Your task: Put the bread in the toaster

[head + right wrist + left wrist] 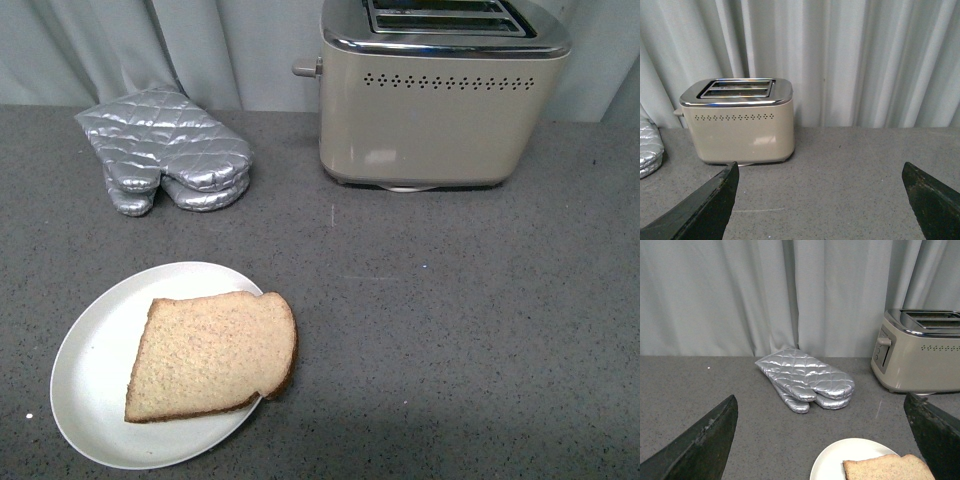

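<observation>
The bread [212,354], a light-brown slice with a darker crust, lies flat on a round white plate [90,370] at the front left of the grey counter. Its corner also shows in the left wrist view [887,469]. The beige toaster [440,110] with a chrome top and two empty slots stands at the back right; it also shows in the left wrist view [920,352] and the right wrist view [740,120]. Neither arm shows in the front view. My left gripper [825,440] is open and empty above the counter near the plate [840,462]. My right gripper [822,200] is open and empty, facing the toaster.
Silver quilted oven mitts [170,150] lie at the back left, left of the toaster; they also show in the left wrist view [805,380]. A grey-white curtain [200,50] hangs behind the counter. The toaster's lever knob [305,68] sticks out on its left side.
</observation>
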{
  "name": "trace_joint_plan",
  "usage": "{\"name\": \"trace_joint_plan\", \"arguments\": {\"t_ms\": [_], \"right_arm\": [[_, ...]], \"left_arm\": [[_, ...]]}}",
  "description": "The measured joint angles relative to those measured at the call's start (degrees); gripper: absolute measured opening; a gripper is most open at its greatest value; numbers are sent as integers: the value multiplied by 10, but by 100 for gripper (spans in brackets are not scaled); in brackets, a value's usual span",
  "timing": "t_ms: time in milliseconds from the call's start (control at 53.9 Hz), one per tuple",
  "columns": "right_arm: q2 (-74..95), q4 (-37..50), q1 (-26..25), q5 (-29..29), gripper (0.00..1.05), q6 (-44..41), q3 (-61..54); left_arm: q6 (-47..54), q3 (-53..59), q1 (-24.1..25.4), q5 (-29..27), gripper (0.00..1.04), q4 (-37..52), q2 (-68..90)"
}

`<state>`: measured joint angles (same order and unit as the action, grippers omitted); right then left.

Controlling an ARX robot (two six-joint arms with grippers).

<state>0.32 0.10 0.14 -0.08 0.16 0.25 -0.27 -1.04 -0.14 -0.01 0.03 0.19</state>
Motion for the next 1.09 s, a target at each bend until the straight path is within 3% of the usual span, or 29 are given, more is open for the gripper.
{"name": "trace_joint_plan", "arguments": {"t_ms": [649,686,723,797,927,1094], "right_arm": [[0,0,0,0,95,0,0],[0,0,0,0,95,0,0],[0,0,0,0,95,0,0],[-1,0,0,0,95,0,0],[-1,0,0,0,95,0,0],[-1,0,0,0,95,0,0]], "left_arm": [[0,0,0,0,98,0,0],[-14,-5,-8,-25,98,-18,9],[-73,-38,-33,-105,98,-99,59],[-143,-59,-45,-151,98,-135,141],[-206,-75,-39,-126,98,-40,305],[-200,-112,-19,-76,98,89,499]]}}
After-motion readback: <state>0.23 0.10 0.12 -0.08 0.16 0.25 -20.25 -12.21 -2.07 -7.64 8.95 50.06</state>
